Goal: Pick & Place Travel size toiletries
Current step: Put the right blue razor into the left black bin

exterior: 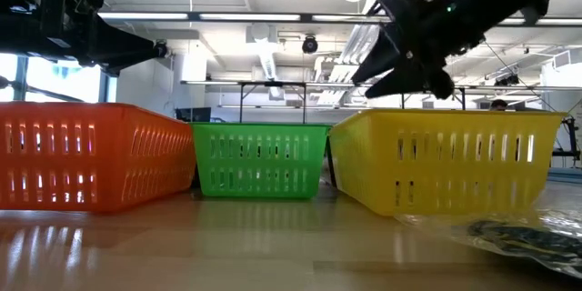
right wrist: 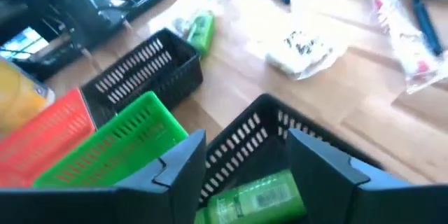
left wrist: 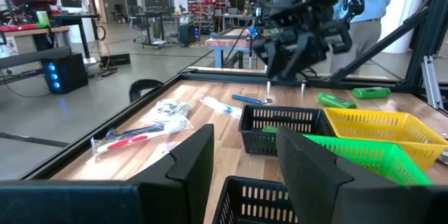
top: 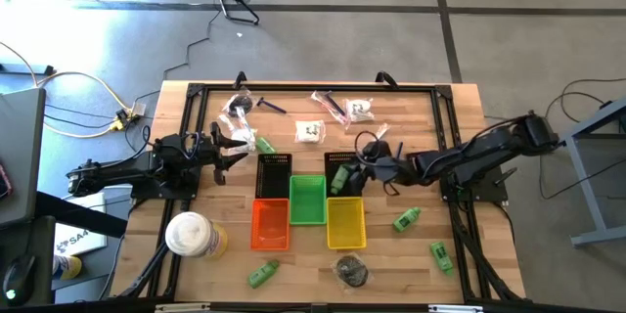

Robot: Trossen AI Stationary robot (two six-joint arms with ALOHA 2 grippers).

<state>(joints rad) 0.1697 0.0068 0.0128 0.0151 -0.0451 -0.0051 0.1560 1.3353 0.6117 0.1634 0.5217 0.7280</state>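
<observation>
Wooden table (top: 411, 254) — right gripper (top: 354, 173), jaws apart, above green tube (right wrist: 255, 196).

You have a green tube (right wrist: 255, 197) lying flat inside the black basket (top: 342, 170) near the surface's centre. Two more green bottles (top: 407, 219) lie at four o'clock, one (top: 262, 273) at seven, and clear-wrapped white pieces (top: 310, 131) and sticks (top: 331, 106) lie at twelve.
</observation>
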